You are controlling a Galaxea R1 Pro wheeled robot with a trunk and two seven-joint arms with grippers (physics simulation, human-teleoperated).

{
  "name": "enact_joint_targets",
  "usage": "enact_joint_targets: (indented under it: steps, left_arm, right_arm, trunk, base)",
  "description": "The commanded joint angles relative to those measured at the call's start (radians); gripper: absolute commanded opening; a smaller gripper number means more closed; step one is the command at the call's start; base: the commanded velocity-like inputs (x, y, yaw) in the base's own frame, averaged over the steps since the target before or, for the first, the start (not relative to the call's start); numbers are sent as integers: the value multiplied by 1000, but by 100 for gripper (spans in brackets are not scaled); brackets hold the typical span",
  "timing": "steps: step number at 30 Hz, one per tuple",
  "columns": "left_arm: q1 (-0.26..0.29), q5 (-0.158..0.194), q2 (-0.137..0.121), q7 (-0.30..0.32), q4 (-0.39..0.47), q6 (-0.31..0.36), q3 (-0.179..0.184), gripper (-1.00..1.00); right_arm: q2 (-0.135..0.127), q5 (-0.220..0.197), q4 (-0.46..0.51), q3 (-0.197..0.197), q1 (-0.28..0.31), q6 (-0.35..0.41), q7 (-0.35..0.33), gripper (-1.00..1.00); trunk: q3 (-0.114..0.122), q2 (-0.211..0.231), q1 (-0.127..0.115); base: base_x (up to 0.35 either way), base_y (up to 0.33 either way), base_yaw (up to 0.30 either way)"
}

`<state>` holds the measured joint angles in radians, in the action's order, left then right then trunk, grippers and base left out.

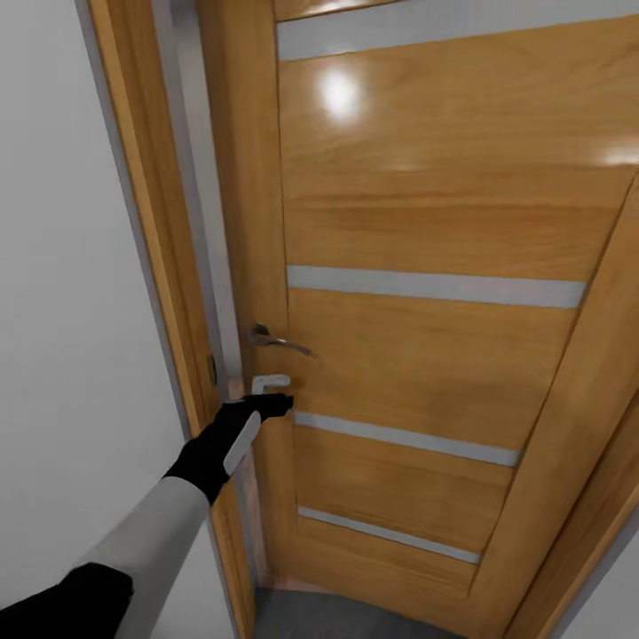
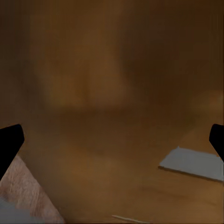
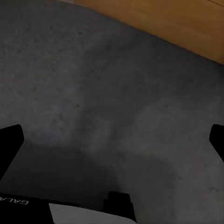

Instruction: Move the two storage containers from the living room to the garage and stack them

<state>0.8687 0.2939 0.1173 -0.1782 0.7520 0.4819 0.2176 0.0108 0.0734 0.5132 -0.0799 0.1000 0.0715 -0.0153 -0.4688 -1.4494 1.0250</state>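
The two storage containers are out of view. A wooden door with glass slats (image 1: 426, 213) stands close in front of me, slightly ajar. My left gripper (image 1: 277, 401) reaches to the door's edge just below the metal handle (image 1: 277, 340). In the left wrist view the left gripper (image 2: 112, 140) is open, its black fingertips (image 2: 9, 144) far apart, nearly against the door's wood (image 2: 112, 84). My right gripper (image 3: 112, 140) is open and empty above the grey concrete floor (image 3: 93, 93).
The wooden door frame (image 1: 151, 222) and a white wall (image 1: 62, 266) stand at the left. A strip of grey floor (image 1: 337, 617) shows below the door. The door's lower edge (image 3: 177, 23) appears in the right wrist view. A glass slat (image 2: 193, 163) lies near the left fingers.
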Motion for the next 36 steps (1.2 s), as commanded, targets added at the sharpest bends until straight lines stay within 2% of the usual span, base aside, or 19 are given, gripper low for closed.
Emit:
enact_joint_targets:
  steps: [1, 2, 4, 8, 14, 21, 36]
  left_arm:
    - [19, 18, -1, -9, -36, -15, 3, 100]
    - [50, 27, -1, -9, -92, -50, 3, 100]
    - [73, 31, 0, -9, -132, -76, 3, 100]
    - [86, 33, 0, -10, -152, -89, 3, 100]
    - [90, 48, 0, -9, -140, -91, 3, 100]
    - [82, 52, -6, -6, -67, -91, 7, 100]
    - [76, 52, -11, -4, -62, -91, 9, 100]
  right_arm:
    - [0, 8, 3, 0, 0, 7, -2, 100]
    - [0, 8, 2, 0, 0, 7, -2, 100]
    - [0, 8, 2, 0, 0, 7, -2, 100]
    - [0, 7, 2, 0, 0, 7, -2, 100]
    - [0, 6, 3, 0, 0, 7, -2, 100]
    - [-3, 8, 4, 1, 0, 7, -2, 100]
    - [-3, 8, 4, 2, 0, 7, -2, 100]
  trunk:
    - [-1, -1, 0]
    - [-1, -1, 0]
    - [-1, -1, 0]
    - [-1, -1, 0]
    - [-1, -1, 0]
    - [-1, -1, 0]
    - [-1, -1, 0]
  base:
    - [0, 0, 0]
    - [0, 0, 0]
    - [0, 0, 0]
    - [0, 0, 0]
    - [0, 0, 0]
    - [0, 0, 0]
    - [36, 0, 0]
